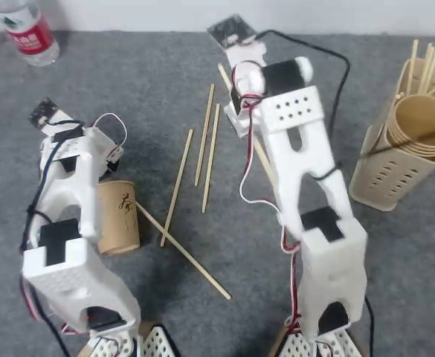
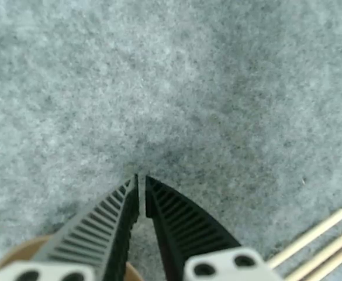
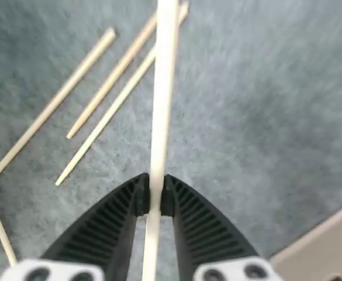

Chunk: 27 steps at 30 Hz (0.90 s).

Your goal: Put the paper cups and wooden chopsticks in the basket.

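A brown paper cup (image 1: 117, 218) lies on its side on the grey carpet beside my left arm. My left gripper (image 2: 140, 179) is shut and empty just above bare carpet, the cup's rim (image 2: 16, 257) behind its fingers. My right gripper (image 3: 154, 188) is shut on a wooden chopstick (image 3: 163, 88), which sticks out past the arm (image 1: 224, 75). Several loose chopsticks (image 1: 204, 134) lie on the carpet between the arms, and one longer chopstick (image 1: 184, 253) slants by the cup. The beige slotted basket (image 1: 384, 178) stands at the right with stacked cups (image 1: 424, 126) and chopsticks in it.
A plastic water bottle (image 1: 27, 30) with a red label stands at the back left. A black cable runs from the right arm toward the basket. Open carpet lies between the right arm and the basket.
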Each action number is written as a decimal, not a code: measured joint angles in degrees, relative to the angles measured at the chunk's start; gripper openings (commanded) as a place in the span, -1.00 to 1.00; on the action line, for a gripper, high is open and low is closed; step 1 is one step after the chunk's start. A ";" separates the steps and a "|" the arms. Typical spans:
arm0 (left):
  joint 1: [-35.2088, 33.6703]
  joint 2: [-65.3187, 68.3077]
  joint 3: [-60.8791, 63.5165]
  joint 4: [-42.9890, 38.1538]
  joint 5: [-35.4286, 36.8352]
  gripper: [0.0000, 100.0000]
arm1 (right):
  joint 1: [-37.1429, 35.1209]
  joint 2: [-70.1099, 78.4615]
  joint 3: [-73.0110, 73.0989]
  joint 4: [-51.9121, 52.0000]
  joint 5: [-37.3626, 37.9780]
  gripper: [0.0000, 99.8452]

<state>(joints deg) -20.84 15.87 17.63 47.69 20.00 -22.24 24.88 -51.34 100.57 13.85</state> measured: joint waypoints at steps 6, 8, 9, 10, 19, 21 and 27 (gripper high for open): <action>0.00 0.00 0.00 0.00 0.00 -0.97 | 8.53 -10.64 -5.71 0.00 4.66 -0.99; 0.00 0.00 0.00 0.00 0.00 -0.97 | 11.43 -14.86 -7.12 0.09 5.19 -0.99; 0.00 0.00 0.00 0.00 0.00 -0.97 | 12.48 -16.88 -7.30 0.09 5.19 -0.99; 0.00 0.00 0.00 0.00 0.00 -0.97 | 13.19 -18.99 -7.30 0.09 5.36 -0.99; 0.00 0.00 0.00 0.00 0.00 -0.97 | 14.24 -44.04 15.30 -0.26 5.54 -0.99; 0.00 0.00 0.00 0.00 0.00 -0.97 | 16.53 -50.02 21.19 -3.87 5.63 -0.99; 0.00 0.00 0.00 0.00 0.00 -0.97 | 27.69 -64.00 36.57 -29.45 5.63 -0.99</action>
<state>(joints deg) -20.84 15.87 17.63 47.69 20.00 5.45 -39.12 -14.77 71.12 19.47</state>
